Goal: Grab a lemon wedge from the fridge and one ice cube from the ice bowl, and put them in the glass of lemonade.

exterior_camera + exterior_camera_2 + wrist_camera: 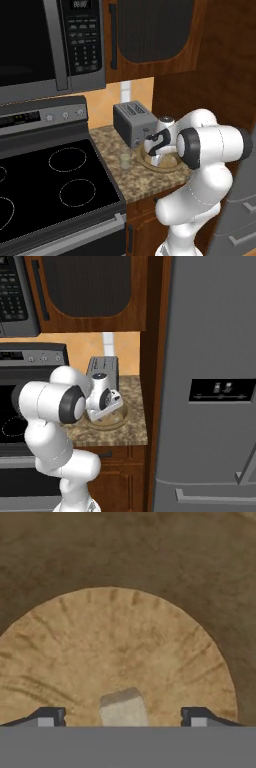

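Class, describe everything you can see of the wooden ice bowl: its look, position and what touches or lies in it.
The ice bowl is shallow, round and tan, with wood-like grain streaks radiating toward its rim. It sits upright on the speckled granite counter, just in front of the silver toaster. One pale, blocky ice cube lies inside. The gripper hangs over the bowl, jaws standing wide either side of the cube, not closed on it.

hand (102, 415) over ice bowl (126, 415), fridge (210, 356) beside

Toaster (132, 122) crowds the ice bowl (75, 647) behind; its front lies open.
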